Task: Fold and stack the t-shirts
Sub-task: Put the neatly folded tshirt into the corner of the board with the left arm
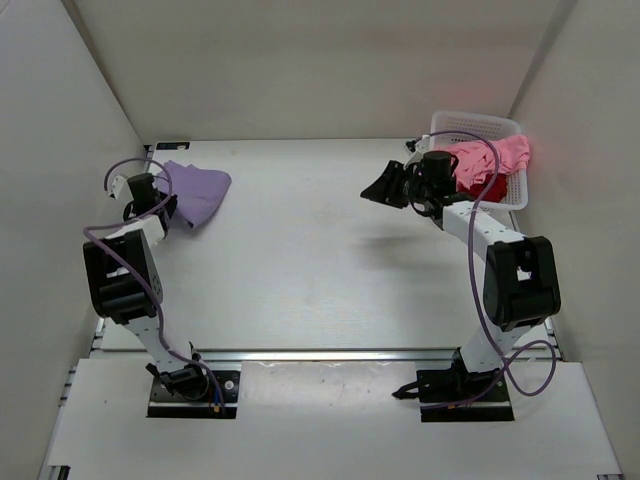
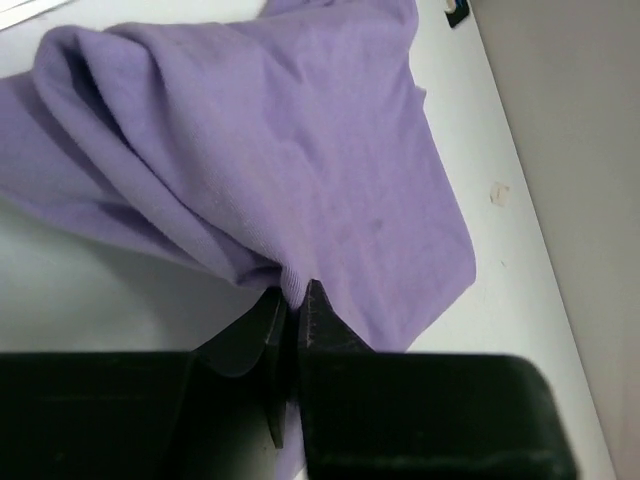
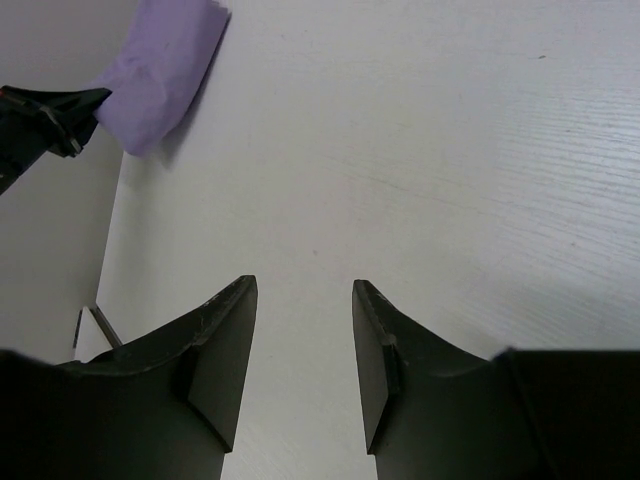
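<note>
1. The soft lavender purple t-shirt (image 1: 198,188) lies mostly smooth, with one side lifted, on the flat white table (image 1: 300,260). In the top view it is at about 10 o'clock, close to the plain white left wall (image 1: 60,150).
2. The left gripper (image 2: 292,300) is pinched almost fully closed on a small fold at the near edge of the purple t-shirt.
3. The right gripper (image 3: 303,290) is partly open and has nothing in it. It hangs over the table at about 2 o'clock and points toward 9 o'clock.
4. The soft pink t-shirt (image 1: 497,155) and the dark red t-shirt (image 1: 492,188) sit unfolded in the white plastic lattice basket (image 1: 470,122) at 2 o'clock, with pink on top.
5. What could go wrong: the pinch is only on a thin bit of cloth. A fast pull could make it slip out.
6. The purple t-shirt is lifted at one side, so a pull may drag the whole shirt and not spread it flat.
7. The left wall is very near at 9 o'clock, so that arm has little room to swing.
8. The right gripper is well apart from the purple t-shirt and cannot help hold it down yet.
</note>
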`<action>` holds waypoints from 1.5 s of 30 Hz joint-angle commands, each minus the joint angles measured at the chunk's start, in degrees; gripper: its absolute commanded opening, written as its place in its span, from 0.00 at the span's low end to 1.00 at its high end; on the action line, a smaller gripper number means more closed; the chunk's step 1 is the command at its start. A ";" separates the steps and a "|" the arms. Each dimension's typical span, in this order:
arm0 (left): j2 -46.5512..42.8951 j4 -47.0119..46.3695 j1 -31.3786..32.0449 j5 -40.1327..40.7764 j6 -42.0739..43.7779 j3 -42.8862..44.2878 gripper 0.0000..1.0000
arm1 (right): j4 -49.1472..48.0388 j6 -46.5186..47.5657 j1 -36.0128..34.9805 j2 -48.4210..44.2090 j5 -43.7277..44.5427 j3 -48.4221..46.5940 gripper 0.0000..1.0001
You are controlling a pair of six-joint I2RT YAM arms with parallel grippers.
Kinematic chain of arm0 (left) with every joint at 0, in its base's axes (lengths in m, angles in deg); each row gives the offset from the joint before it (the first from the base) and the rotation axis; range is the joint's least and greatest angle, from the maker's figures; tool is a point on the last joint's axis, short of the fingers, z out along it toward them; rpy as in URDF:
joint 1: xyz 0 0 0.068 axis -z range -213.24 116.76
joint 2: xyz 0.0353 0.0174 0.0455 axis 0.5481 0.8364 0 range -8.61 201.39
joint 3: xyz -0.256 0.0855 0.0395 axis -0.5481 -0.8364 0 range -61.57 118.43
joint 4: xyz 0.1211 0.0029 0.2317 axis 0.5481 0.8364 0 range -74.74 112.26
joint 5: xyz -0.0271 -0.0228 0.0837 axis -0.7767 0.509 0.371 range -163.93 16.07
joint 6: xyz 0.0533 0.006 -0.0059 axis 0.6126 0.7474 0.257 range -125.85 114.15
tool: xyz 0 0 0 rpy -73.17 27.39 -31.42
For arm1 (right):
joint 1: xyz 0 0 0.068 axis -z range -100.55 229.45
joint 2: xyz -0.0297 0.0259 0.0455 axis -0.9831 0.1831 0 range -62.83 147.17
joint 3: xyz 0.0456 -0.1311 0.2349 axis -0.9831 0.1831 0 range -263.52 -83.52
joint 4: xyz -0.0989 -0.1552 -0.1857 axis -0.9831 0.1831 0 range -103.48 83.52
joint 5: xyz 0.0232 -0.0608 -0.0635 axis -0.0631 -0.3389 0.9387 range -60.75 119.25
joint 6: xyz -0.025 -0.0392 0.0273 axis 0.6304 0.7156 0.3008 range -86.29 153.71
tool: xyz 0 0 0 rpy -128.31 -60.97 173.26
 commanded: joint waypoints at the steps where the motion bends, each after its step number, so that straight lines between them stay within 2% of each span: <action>1: -4.32 -6.86 0.43 7.31 -3.11 -3.05 0.17 | -2.14 0.90 -1.05 -0.77 -1.20 -0.60 0.40; 2: -3.62 -6.08 0.43 6.44 -2.41 -2.00 0.23 | -1.62 1.33 -1.14 -0.69 -1.12 -0.86 0.40; 4: -1.34 -4.50 0.17 4.16 -1.88 0.62 0.50 | -0.91 1.69 -1.50 -0.69 -1.29 -1.39 0.40; 5: -0.29 -2.66 -0.53 2.15 -2.22 1.16 0.58 | -0.13 1.52 -1.32 -0.42 -1.38 -1.65 0.41; 7: -1.14 -2.47 -1.15 -0.33 -3.18 0.04 0.92 | 0.58 2.13 -1.23 0.02 -1.56 -2.62 0.41; 8: -2.11 -2.38 -1.76 0.01 -4.67 -2.15 0.98 | 0.50 2.22 -1.23 -0.33 -1.99 -2.62 0.42; 11: -9.57 -2.91 -1.06 3.87 -4.16 -9.17 0.99 | 0.15 1.69 -0.27 -0.15 -2.96 -2.71 0.41; 13: -16.41 -5.70 1.91 7.20 0.47 -14.19 0.99 | -0.81 0.90 0.26 -0.42 -2.96 -1.75 0.42; 15: -20.12 -4.15 5.68 11.24 4.69 -14.74 0.99 | -1.00 0.98 0.79 -0.34 -3.31 -1.66 0.41; 16: -21.79 -3.88 8.40 12.83 5.76 -15.00 0.93 | -0.82 0.99 1.05 -0.25 -3.40 -1.57 0.41; 17: -22.51 -3.87 9.21 13.20 7.69 -15.79 0.71 | -0.82 1.07 0.79 -0.33 -3.49 -1.65 0.41; 18: -24.34 -3.96 10.35 13.55 6.58 -17.45 0.53 | -0.30 1.34 0.70 0.19 -3.40 -1.65 0.41; 19: -25.40 -4.31 10.02 11.29 5.61 -18.59 0.29 | -0.64 0.90 0.61 -0.24 -3.31 -1.39 0.42; 20: -25.24 -4.14 9.75 10.22 3.42 -20.08 0.11 | -0.82 1.33 0.53 -0.16 -2.97 -1.48 0.41; 22: -23.05 -4.49 8.00 2.86 0.25 -21.77 0.00 | -0.91 1.42 0.35 -0.51 -3.05 -1.04 0.41; 26: -15.67 -3.69 9.13 -1.21 -0.99 -20.28 0.00 | -0.39 1.43 0.52 -0.51 -3.31 -1.56 0.42; 30: -6.98 -5.28 6.76 -8.22 -4.24 -16.95 0.00 | -0.20 1.78 0.09 -1.47 -2.17 -1.30 0.41; 36: 0.50 -3.26 6.68 -5.52 -2.84 -9.92 0.00 | 0.49 2.22 0.43 -0.95 -1.65 -1.39 0.41; 41: 10.24 1.83 5.36 -5.43 -0.39 4.05 0.00 | 0.76 2.39 1.05 -0.51 -1.30 -1.65 0.41; 45: 20.35 9.29 5.70 -5.95 2.26 21.71 0.00 | 1.63 2.13 1.14 -0.24 -0.85 -2.71 0.41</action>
